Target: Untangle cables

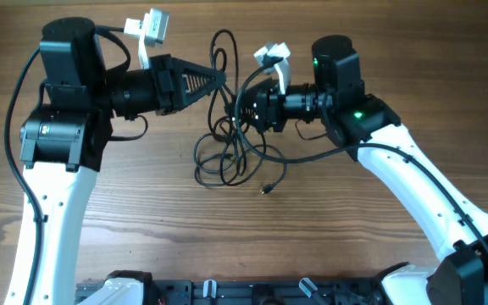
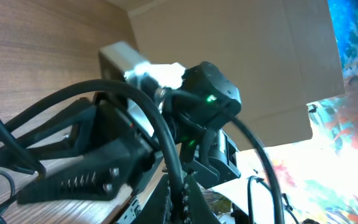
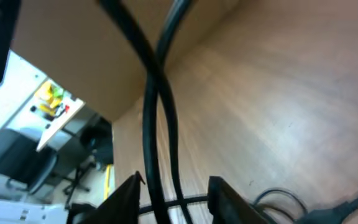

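Left gripper (image 1: 223, 79) jaws pinch the cables (image 1: 227, 159) tight; right gripper (image 3: 174, 198) jaws stand parted around them, above the bench (image 1: 142, 222).

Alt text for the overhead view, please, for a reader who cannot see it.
A tangle of thin black cables lies on a wooden table, between two robot arms reaching in from either side. The left pincer is shut on a raised loop; the right pincer, jaws apart, straddles strands beside it.

The cables (image 1: 231, 144) lie between left gripper (image 1: 224, 80) and right gripper (image 1: 242, 103)
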You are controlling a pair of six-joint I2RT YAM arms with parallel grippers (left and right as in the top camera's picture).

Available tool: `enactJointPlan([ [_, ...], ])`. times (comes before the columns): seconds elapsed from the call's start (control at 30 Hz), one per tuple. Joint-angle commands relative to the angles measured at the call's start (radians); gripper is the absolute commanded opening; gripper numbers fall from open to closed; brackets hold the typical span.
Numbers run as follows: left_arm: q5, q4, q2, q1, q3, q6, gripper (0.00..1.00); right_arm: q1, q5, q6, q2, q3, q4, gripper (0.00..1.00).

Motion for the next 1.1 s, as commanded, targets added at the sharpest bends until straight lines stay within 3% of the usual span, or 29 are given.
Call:
enactJointPlan([
  [0.0,0.002,0.011,-0.001,0.008,0.019,-0.006,0.04,0.0,0.044,0.058,-0.014,0.003,0.019,0.08],
  [0.03,-0.021,0.011,-0.001,0.008,0.019,-0.002,0.04,-0.002,0.04,0.059,-0.014,0.003,0.008,0.05],
  [0.1,-0.233,-0.043,-0.001,0.023,0.019,0.05,0.04,-0.029,-0.006,0.058,-0.023,0.003,-0.042,0.04],
  [0.2,-0.376,-0.114,0.005,0.048,0.019,0.051,0.04,-0.064,-0.012,0.055,-0.056,0.003,-0.103,0.05],
  [0.3,-0.612,-0.22,0.025,0.082,0.019,0.051,0.04,-0.14,-0.024,0.025,-0.146,0.003,-0.209,0.04],
  [0.4,-0.805,-0.285,0.049,0.098,0.018,0.075,0.04,-0.203,-0.231,-0.057,-0.243,0.003,-0.275,0.04],
  [0.57,-0.947,-0.326,0.102,0.098,0.017,0.103,0.04,-0.294,-0.567,-0.062,-0.329,0.003,-0.23,0.04],
  [0.67,-1.001,-0.359,0.13,0.098,0.017,0.103,0.04,-0.387,-0.642,0.106,-0.343,0.003,-0.095,0.04],
  [0.83,-1.137,-0.414,0.175,0.098,0.017,0.103,0.04,-0.615,-0.608,0.405,-0.342,0.003,0.127,0.04],
  [0.97,-1.197,-0.438,0.209,0.1,0.016,0.103,0.04,-0.827,-0.467,0.49,-0.328,0.003,0.109,0.04],
  [1.07,-1.197,-0.448,0.229,0.106,0.016,0.103,0.04,-0.937,-0.361,0.464,-0.299,0.003,-0.003,0.04],
])
